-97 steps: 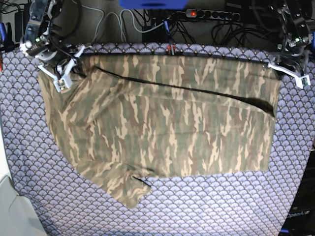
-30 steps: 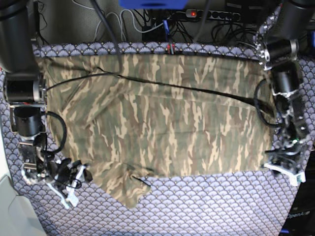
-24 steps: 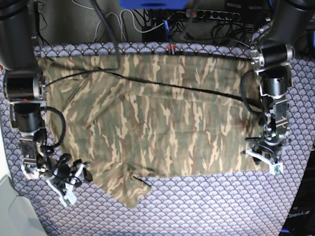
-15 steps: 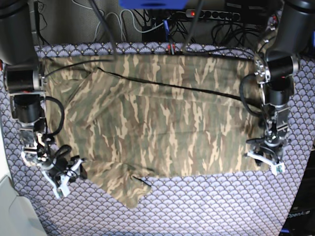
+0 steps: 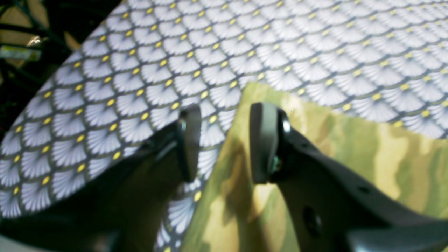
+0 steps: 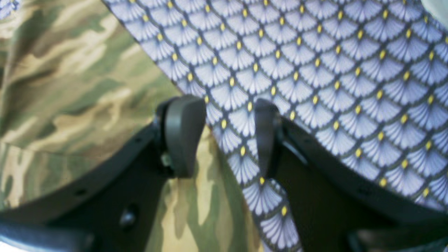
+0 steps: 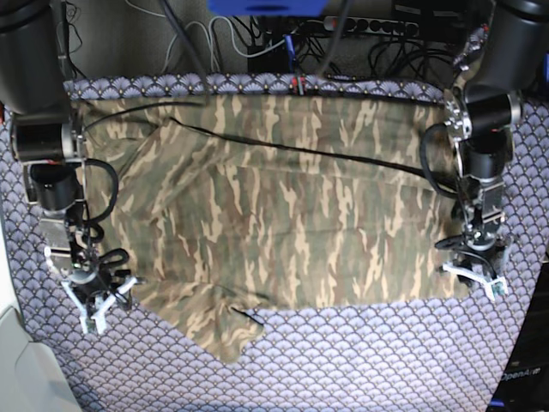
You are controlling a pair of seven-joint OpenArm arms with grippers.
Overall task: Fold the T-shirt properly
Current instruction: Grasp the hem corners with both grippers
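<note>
The camouflage T-shirt (image 7: 292, 215) lies spread flat across the table, with one sleeve (image 7: 219, 330) pointing toward the front edge. My left gripper (image 7: 473, 276) hovers at the shirt's front right corner. In the left wrist view it (image 5: 222, 140) is open and straddles the shirt's edge (image 5: 350, 157), one finger (image 5: 189, 140) over the tablecloth and the other over cloth. My right gripper (image 7: 94, 305) is at the shirt's front left edge. It (image 6: 225, 136) is open too, with one finger (image 6: 183, 136) above the shirt (image 6: 70, 87). Neither holds anything.
A blue-grey scallop-patterned tablecloth (image 7: 386, 360) covers the table under the shirt. Behind the table's back edge lie a power strip (image 7: 369, 26) and tangled cables. A white object (image 7: 17, 360) sits past the front left corner.
My left gripper has moved forward to the shirt's front right corner. My right gripper has moved forward and turned at the shirt's front left edge. The shirt has not moved.
</note>
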